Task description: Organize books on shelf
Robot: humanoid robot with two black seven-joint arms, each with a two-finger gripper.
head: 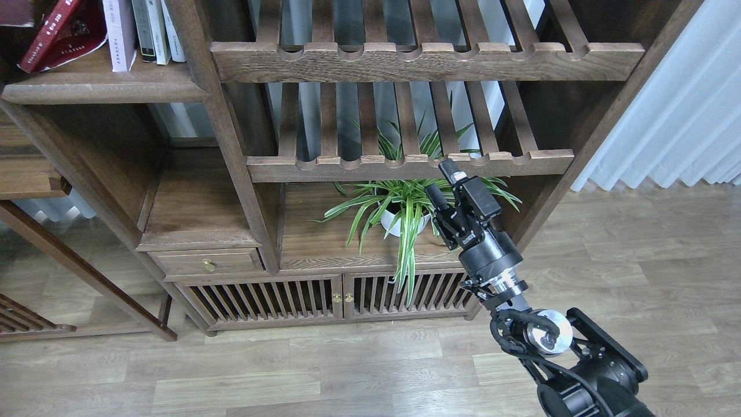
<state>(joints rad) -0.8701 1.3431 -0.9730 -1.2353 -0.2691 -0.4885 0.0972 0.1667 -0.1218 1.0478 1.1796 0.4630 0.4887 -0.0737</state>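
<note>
The red book [58,32] leans tilted on the dark-brown shelf board [104,90] at the top left. The pale lavender-white book [118,35] stands upright just right of it. A maroon corner [14,11] shows at the top left edge, most likely the maroon book; the rest of it is out of view. My left arm and gripper are out of view. My right gripper [440,182] is open and empty, held in front of the lower slatted rack, far right of the books.
Thin white and grey-spined books [153,29] stand right of the lavender one. Two slatted racks [428,58] fill the middle. A potted spider plant [405,214] sits just left of my right gripper. A drawer [202,263] and slatted doors [330,298] are below.
</note>
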